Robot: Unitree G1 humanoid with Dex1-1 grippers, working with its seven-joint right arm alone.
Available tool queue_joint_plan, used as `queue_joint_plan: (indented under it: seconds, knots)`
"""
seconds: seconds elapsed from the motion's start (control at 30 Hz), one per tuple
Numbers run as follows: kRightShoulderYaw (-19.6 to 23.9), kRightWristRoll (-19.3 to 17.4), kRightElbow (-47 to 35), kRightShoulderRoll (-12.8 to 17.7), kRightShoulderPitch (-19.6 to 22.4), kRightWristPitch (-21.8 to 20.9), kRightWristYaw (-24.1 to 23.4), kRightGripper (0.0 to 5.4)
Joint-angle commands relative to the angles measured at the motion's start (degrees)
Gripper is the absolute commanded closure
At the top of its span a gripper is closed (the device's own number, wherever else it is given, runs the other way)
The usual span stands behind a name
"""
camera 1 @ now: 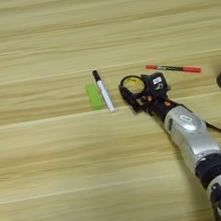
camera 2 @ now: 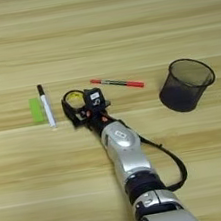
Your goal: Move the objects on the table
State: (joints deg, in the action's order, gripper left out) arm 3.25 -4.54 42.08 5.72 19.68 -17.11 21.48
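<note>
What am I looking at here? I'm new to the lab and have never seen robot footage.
Both pictures come from a stereo camera on a humanoid robot's head, looking down on a wooden table; left eye and right eye views show the same scene. The silver forearm is the robot's right arm, ending in a black two-fingered gripper. The gripper sits at a black tape roll with a yellow core. Also on the table: a green block, a white marker with a black cap, a thin red-capped pen and an upright black mesh pen cup.
</note>
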Motion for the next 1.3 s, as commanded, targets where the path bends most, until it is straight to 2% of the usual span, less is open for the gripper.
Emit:
queue_joint_plan:
  seconds: [0.03, 0.33, 0.67, 0.8, 1.13, 1.17, 1.3]
  knots:
    - [0.3, 0.0, -3.7, 0.7, 2.1, 0.1, -1.5, 1.45]
    - [4.0, -1.4, -14.3, 3.5, -4.2, 3.9, -4.6, 1.47]
    - [7.6, -1.5, -19.2, 6.6, -8.8, 7.6, -6.9, 1.47]
    - [8.4, -1.7, -18.2, 7.5, -9.0, 8.0, -7.4, 1.47]
    - [7.8, -1.7, -16.4, 6.7, -8.1, 7.8, -7.1, 1.47]
    - [7.7, -1.6, -16.4, 6.7, -8.1, 7.7, -7.1, 1.18]
    - [7.4, -1.5, -16.6, 6.5, -8.1, 7.5, -7.0, 0.77]
